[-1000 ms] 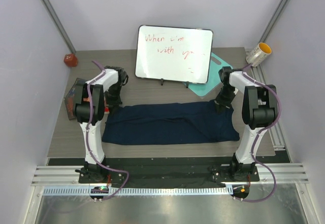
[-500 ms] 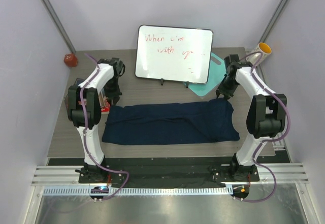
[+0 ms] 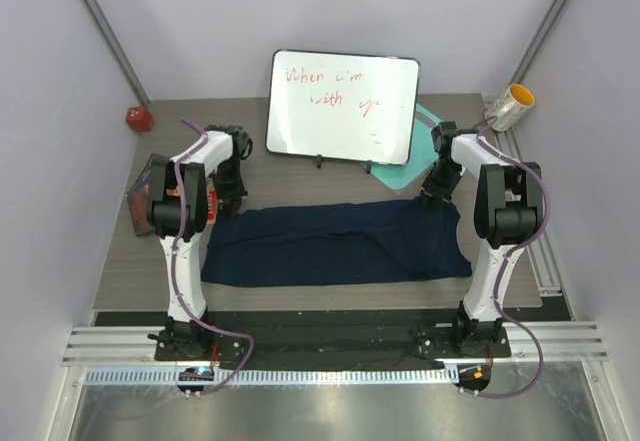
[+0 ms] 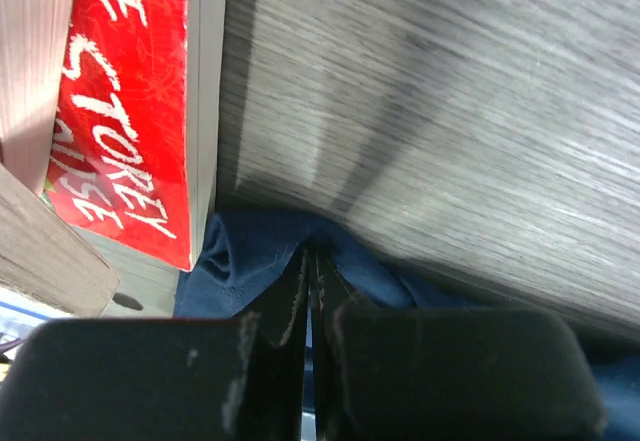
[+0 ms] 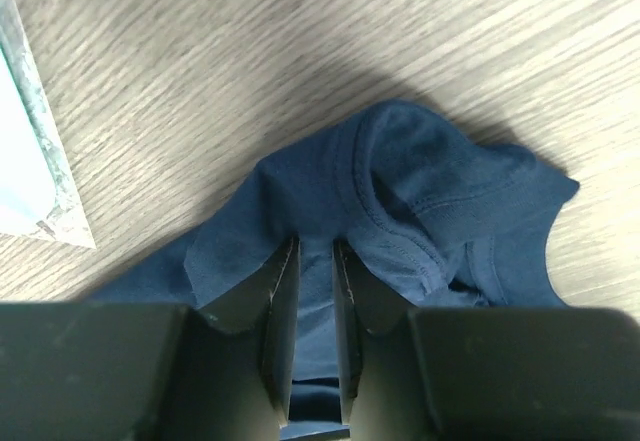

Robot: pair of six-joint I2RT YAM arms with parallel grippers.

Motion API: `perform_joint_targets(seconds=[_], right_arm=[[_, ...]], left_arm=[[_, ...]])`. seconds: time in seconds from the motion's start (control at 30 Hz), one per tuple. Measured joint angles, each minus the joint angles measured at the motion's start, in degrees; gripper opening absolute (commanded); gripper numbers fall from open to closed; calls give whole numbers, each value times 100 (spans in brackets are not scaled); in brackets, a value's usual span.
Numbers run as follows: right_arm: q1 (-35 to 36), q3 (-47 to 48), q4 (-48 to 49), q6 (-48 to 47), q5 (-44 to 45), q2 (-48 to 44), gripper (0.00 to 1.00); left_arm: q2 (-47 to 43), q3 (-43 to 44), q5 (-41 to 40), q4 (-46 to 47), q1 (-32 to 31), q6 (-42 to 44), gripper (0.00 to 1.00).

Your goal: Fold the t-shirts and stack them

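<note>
One dark navy t-shirt (image 3: 335,242) lies folded into a long band across the middle of the table. My left gripper (image 3: 232,199) is at the shirt's far left corner. In the left wrist view its jaws (image 4: 310,261) are pressed together on a pinch of navy fabric (image 4: 240,261). My right gripper (image 3: 432,197) is at the far right corner. In the right wrist view its fingers (image 5: 315,251) stand close together with the shirt's fabric (image 5: 420,191) between them, next to the collar seam. No other t-shirt shows.
A whiteboard (image 3: 343,107) stands at the back centre with a teal board (image 3: 425,156) behind its right side, also in the right wrist view (image 5: 25,141). Books (image 3: 148,191) lie at the left; one is red (image 4: 125,111). A red object (image 3: 138,117) and a yellow-ended roll (image 3: 510,107) sit at the back corners.
Half a second ago both grippers were further back, off the shirt's far edge. Now they are down on its far corners again. The shirt has hardly shifted.
</note>
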Motion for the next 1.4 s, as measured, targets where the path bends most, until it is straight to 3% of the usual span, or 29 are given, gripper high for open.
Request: perform_joint_targets(seconds=[0.1,0.13,0.17,0.9,0.93,0.97,1.0,1.03,1.4], right_arm=[[-2,63,-59,17,9,61,18],[-2,101,-96,26,17,90,6],[-2,133,-136,37,28,118,1],[-516,994,-1047,431,-203,776,1],[-525,1049,-1095,415,-229,817,3],[-531,1106,-1143,389,-254,855,8],[-540,1154,-1176,356,-282,890,20],[-546,1191,-1204,332,-313,916,22],[-634,2050,-857,136,-221,1054,31]], left_arm=[[0,0,2,-4,0,-2,0],[9,4,2,-11,0,-2,0],[24,17,0,-31,0,-4,0],[527,656,131,-785,448,-310,0],[529,662,136,-789,450,-310,0],[529,664,142,-789,455,-310,0],[531,673,146,-791,457,-308,0],[535,684,151,-791,461,-304,0],[815,1773,94,-778,664,-247,25]])
